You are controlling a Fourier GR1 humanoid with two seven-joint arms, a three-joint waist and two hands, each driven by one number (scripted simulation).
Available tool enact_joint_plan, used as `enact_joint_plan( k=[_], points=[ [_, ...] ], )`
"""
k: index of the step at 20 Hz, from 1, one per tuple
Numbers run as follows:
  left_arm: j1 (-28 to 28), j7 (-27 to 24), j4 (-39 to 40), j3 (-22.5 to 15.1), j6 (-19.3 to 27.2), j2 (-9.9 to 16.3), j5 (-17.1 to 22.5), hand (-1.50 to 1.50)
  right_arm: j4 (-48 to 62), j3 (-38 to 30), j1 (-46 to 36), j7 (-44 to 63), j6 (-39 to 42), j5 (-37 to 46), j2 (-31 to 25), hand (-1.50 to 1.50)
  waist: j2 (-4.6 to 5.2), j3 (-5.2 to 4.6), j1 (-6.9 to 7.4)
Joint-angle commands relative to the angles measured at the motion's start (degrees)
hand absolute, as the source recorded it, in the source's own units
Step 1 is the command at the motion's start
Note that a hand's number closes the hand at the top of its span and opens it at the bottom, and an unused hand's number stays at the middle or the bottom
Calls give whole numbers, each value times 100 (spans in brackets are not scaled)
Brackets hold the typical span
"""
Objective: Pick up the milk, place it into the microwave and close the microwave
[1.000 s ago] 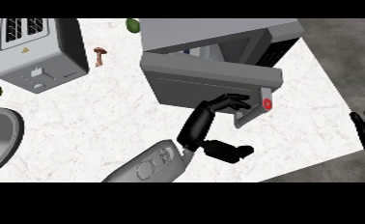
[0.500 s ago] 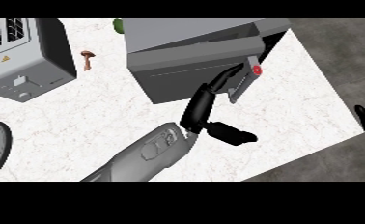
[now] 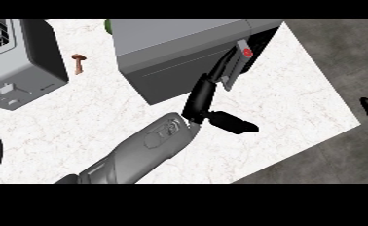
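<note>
One hand [image 3: 205, 98] against microwave door [image 3: 173, 76]

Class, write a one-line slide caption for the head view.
Left hand pressing straight fingers against the nearly shut microwave door on the white counter.

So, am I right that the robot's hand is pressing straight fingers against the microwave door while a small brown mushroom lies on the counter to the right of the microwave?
Not quite: the head view shows the mushroom on the counter to the left of the microwave, between it and the grey appliance. The rest holds: the hand presses straight fingers against the door.
</note>
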Motion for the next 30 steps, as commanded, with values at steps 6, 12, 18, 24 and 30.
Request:
enact_joint_plan(
  k=[6, 12, 18, 24, 30],
  points=[
    [-419, -253, 300, 32, 110, -25, 435, -150, 64, -105, -279, 205, 5, -324, -240, -150, 43, 8, -145],
    [-395, -441, 420, -109, 194, -25, 642, -150, 112, -243, -371, 375, -58, -536, -421, -150, 36, 5, -242],
    [-506, -617, 489, -167, 246, -26, 851, -150, 99, -125, -468, 528, -20, -648, -500, -150, 60, 4, -268],
    [-550, -782, 586, -266, 305, -27, 1035, -150, 169, -223, -557, 595, 18, -826, -636, -150, 52, 16, -341],
    [-615, -904, 695, -339, 261, -28, 1245, -150, 227, -251, -640, 700, 14, -987, -736, -150, 46, 15, -307]
  ],
)
